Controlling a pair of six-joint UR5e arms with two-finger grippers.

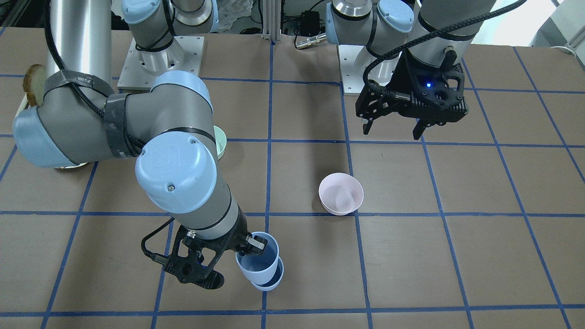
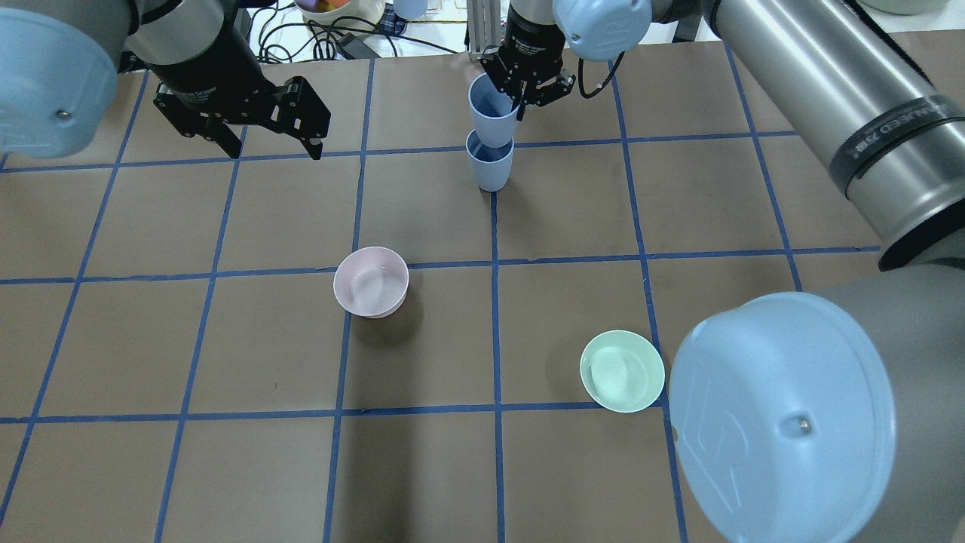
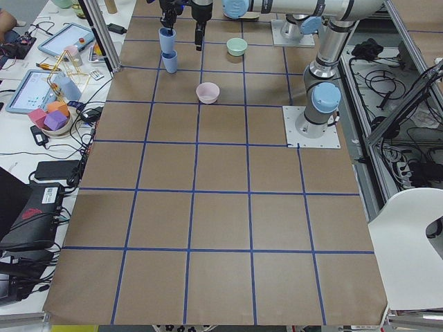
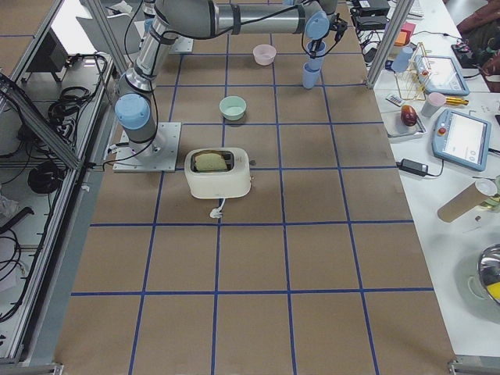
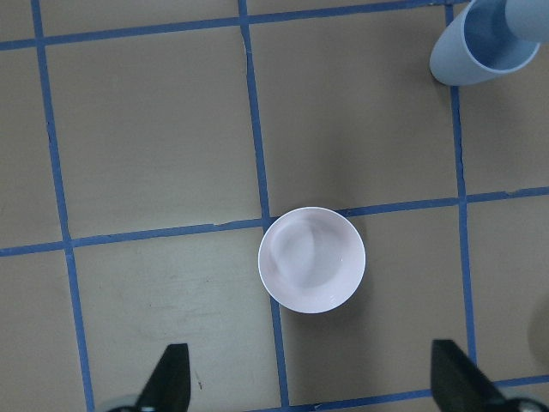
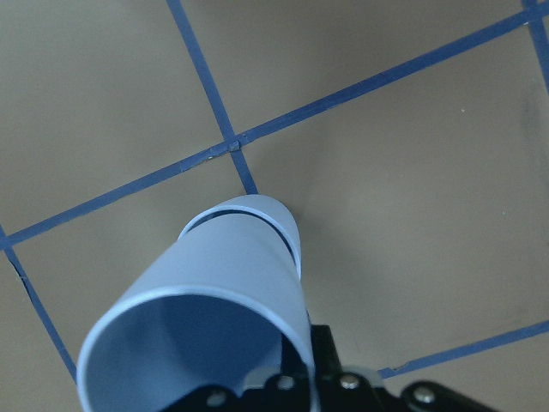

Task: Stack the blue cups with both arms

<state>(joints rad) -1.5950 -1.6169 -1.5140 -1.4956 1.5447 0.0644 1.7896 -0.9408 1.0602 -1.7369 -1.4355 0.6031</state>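
Mint-green bowl [image 2: 622, 371] sits nearest, at five o'clock from the middle of the table [image 2: 422, 483] in the overhead view. The pink bowl [image 2: 371, 281] lies at nine o'clock. Farther off, at twelve o'clock, one blue cup [image 2: 490, 164] stands upright. The right gripper [image 2: 516, 94] is clamped on the rim of the second blue cup [image 2: 494, 109], whose base meets the lower one's mouth. At ten o'clock the left gripper [image 2: 275, 149] hangs with fingers spread, holding nothing.
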